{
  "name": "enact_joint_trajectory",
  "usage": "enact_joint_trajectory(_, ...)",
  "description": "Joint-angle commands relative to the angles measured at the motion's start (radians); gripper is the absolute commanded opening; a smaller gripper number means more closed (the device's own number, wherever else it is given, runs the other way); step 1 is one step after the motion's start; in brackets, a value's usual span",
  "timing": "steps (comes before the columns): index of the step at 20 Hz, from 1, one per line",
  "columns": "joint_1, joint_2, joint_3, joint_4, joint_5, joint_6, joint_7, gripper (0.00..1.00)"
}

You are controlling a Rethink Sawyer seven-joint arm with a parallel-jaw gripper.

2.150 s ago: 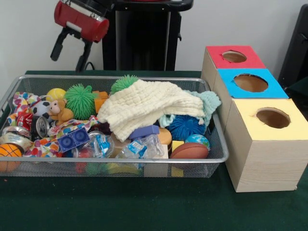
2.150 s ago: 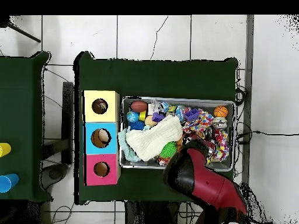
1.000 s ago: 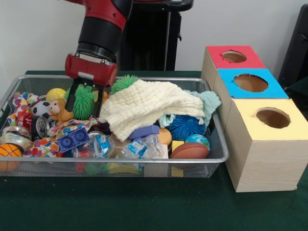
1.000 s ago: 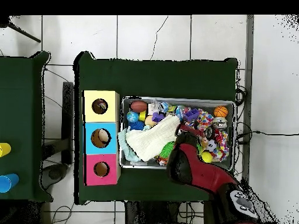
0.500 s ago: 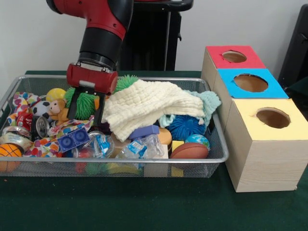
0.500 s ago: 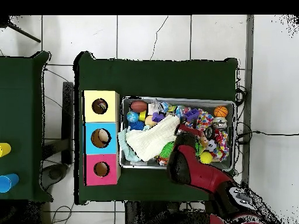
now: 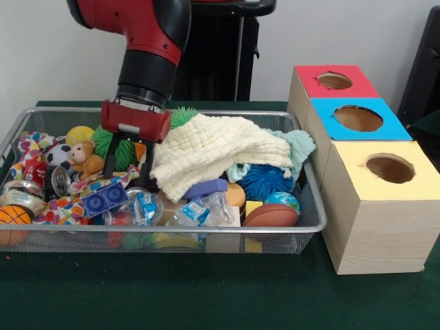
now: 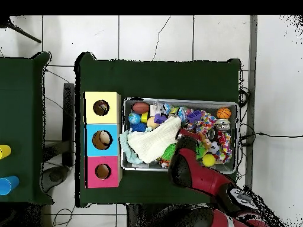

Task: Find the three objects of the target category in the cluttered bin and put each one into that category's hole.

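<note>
A wire bin (image 7: 172, 230) holds a jumble of toys under a cream cloth (image 7: 213, 148). My gripper (image 7: 128, 168) is down inside the bin at the cloth's left edge. It is open, and its black fingers are in front of a green spiky ball (image 7: 117, 148). A second green spiky ball (image 7: 182, 115) peeks out behind the cloth. In the overhead view the red arm (image 8: 192, 168) covers the gripper and the bin's near side. Three boxes with round holes stand beside the bin: red (image 7: 309, 75), blue (image 7: 330, 110) and yellow (image 7: 357, 155).
Also in the bin are a blue spiky ball (image 7: 265, 180), a brown football (image 7: 271, 215), a basketball (image 7: 12, 216), a yellow ball (image 7: 79, 134), a teddy (image 7: 86, 159), cans, a blue block (image 7: 104, 199) and plastic bottles. The table is covered in green cloth (image 7: 206, 289).
The arm has come down from above the bin's back left. The gripper has sunk among the toys and shifted slightly right, its fingers now in front of the green spiky ball.
</note>
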Motion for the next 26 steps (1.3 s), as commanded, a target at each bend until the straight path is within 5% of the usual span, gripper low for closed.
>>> enact_joint_trajectory(1,0.028,0.068,0.012,-0.053,0.079,0.152,0.141,1.00)
enact_joint_trajectory(11,0.079,0.082,-0.053,-0.093,0.129,0.248,0.097,1.00)
enact_joint_trajectory(22,0.091,0.098,-0.092,-0.141,0.118,0.228,0.084,1.00)
enact_joint_trajectory(23,0.096,0.098,-0.101,-0.143,0.123,0.224,0.085,0.00)
enact_joint_trajectory(26,0.109,0.096,-0.118,-0.148,0.130,0.230,0.083,0.00)
